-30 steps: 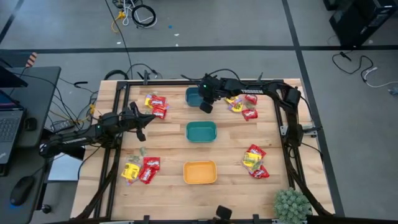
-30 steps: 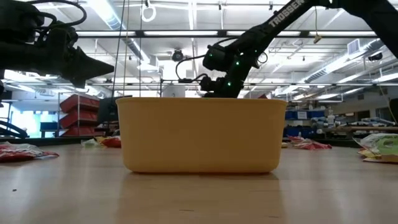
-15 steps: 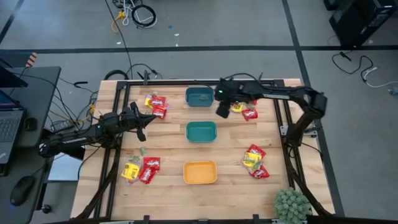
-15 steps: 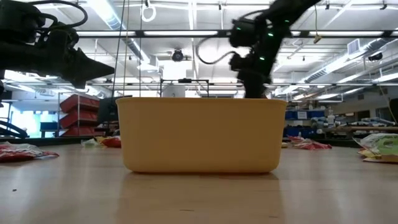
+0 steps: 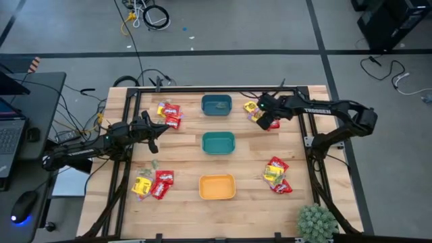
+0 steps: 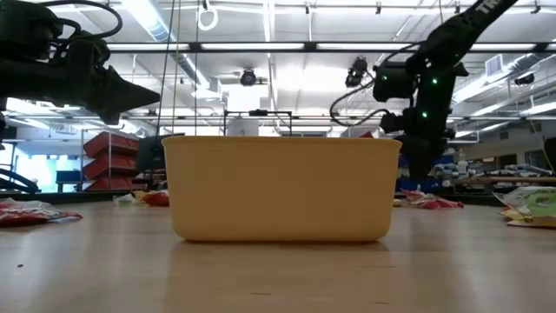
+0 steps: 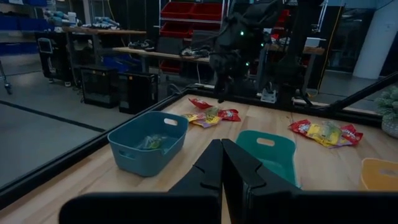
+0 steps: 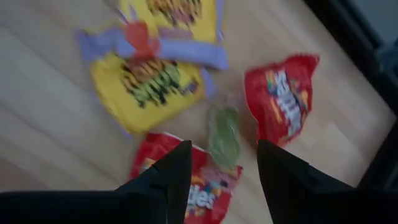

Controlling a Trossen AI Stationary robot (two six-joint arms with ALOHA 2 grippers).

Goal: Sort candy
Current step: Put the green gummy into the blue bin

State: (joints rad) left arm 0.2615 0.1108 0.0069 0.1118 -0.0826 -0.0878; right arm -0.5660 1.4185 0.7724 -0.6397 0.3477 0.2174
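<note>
Candy, a small pale green wrapped packet [image 8: 224,135], now lies below the empty, partly open right gripper [image 8: 217,163], which has swung from the teal bin [image 5: 217,104] to the upper-right pile.

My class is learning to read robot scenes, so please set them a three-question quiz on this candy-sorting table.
1. True or false: the orange bin already holds candy.
2. Multiple choice: the right gripper hovers over A) the middle teal bin, B) the candy pile at the far right of the table, C) the potted plant.
3. Fill in: seen between the right gripper's open fingers, a small pale ___ packet lies among red and yellow ones.

Key
1. False: it looks empty from above.
2. B.
3. Green.
The left gripper waits shut near the far left candy pile.
</note>
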